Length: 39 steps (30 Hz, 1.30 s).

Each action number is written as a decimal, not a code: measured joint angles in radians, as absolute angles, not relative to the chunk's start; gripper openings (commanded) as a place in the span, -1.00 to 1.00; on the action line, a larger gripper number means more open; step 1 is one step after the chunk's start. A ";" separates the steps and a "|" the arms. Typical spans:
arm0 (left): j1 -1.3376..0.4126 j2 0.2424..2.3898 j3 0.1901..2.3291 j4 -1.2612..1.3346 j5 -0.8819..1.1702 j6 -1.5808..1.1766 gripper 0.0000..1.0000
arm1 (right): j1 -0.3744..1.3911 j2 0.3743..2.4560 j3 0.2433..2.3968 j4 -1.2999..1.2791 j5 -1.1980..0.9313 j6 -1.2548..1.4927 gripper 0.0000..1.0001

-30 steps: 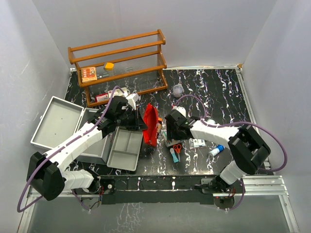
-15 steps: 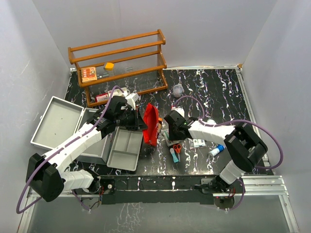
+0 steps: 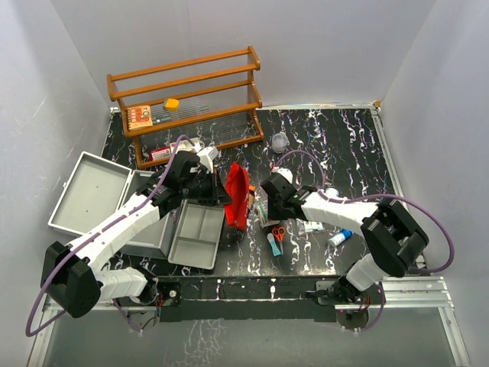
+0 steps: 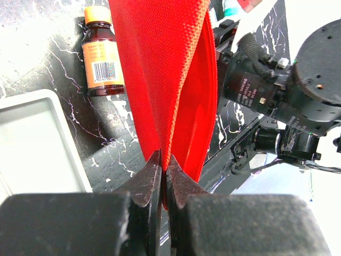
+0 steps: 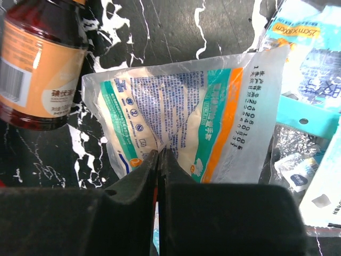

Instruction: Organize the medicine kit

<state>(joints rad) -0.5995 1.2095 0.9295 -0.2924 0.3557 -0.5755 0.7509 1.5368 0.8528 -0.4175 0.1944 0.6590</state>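
Top view: medicine kit point(image 3: 85, 193) lies open at left, its grey tray point(image 3: 196, 234) just right of it; wooden rack point(image 3: 191, 92) upper left, scissors point(image 3: 278, 233) centre.
Left wrist: left gripper point(image 4: 164, 165) clenched on red pouch point(image 4: 165, 64); brown bottle point(image 4: 101, 53) upper left.
Right wrist: right gripper point(image 5: 160, 157) pinching plastic packet point(image 5: 181, 117); brown bottle upper left.

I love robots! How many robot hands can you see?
2. The left hand pinches the red pouch. The right hand pinches a white plastic packet beside a brown bottle. Neither hand is hidden.
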 measured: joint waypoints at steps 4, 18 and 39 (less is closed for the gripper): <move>-0.599 1.209 0.929 -0.292 0.361 -0.575 -1.00 | 0.751 1.497 0.852 -0.418 0.208 0.662 -1.00; -0.599 1.279 0.929 -0.241 0.479 -0.570 -1.00 | 0.751 1.216 0.722 -0.395 0.289 0.713 -1.00; -0.605 1.413 0.944 0.007 0.515 -0.675 -1.00 | 0.751 1.027 0.741 -0.066 -0.004 0.935 -1.00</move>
